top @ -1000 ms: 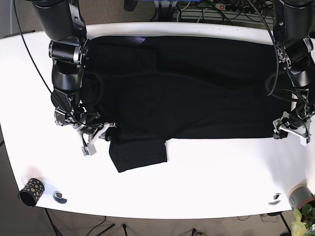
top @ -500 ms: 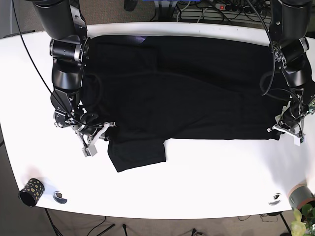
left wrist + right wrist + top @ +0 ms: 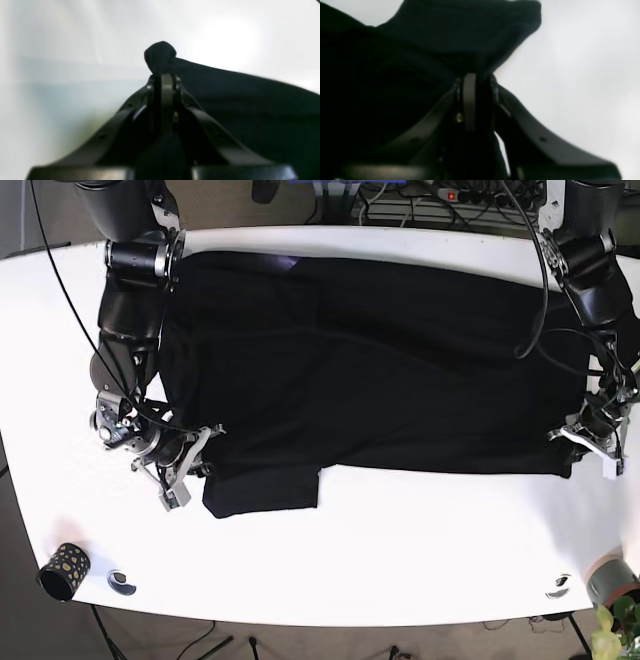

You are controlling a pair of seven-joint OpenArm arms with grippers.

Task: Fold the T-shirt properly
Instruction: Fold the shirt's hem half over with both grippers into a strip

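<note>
Now | left hand (image 3: 163, 75) clenched on black T-shirt (image 3: 380, 360) hem; right hand (image 3: 476, 77) grips bunched soft corner

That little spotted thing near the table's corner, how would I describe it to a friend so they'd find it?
Start at the big white table under the black T-shirt. Follow its near edge to the corner on the base view's left. There stands a small dark cup speckled with pale dots; the low round object beside it is flatter and unspotted.

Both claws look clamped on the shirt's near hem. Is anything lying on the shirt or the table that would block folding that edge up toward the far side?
Nothing visible does. The left claw and right claw each pinch the black T-shirt, whose top carries nothing. The patterned cup stands off at the table's near corner.
</note>
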